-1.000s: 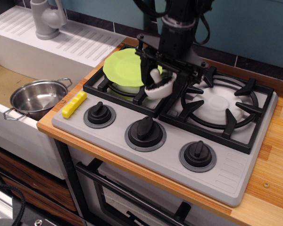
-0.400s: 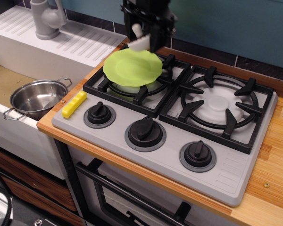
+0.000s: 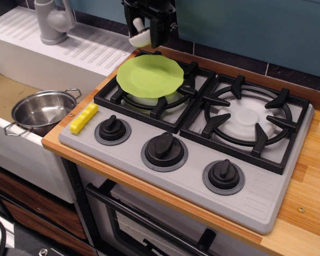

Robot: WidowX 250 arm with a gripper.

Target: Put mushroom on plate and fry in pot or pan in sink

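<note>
Clamped in the black gripper [image 3: 145, 33], the white mushroom [image 3: 139, 38] should be centred over the round green plate [image 3: 149, 76], back-left on the grey hob [image 3: 256, 200]

Can't see the arm above the gripper [image 3: 144, 32]: chopped off by the top edge. Clamped on the mushroom [image 3: 140, 38], white against the dark fingers. Losing most of the left burner [image 3: 142, 100] under the plate [image 3: 149, 76]. Also missing the top of the faucet [image 3: 52, 21], cropped. Seeing only part of the oven door [image 3: 149, 224], cut by the bottom edge.
</note>
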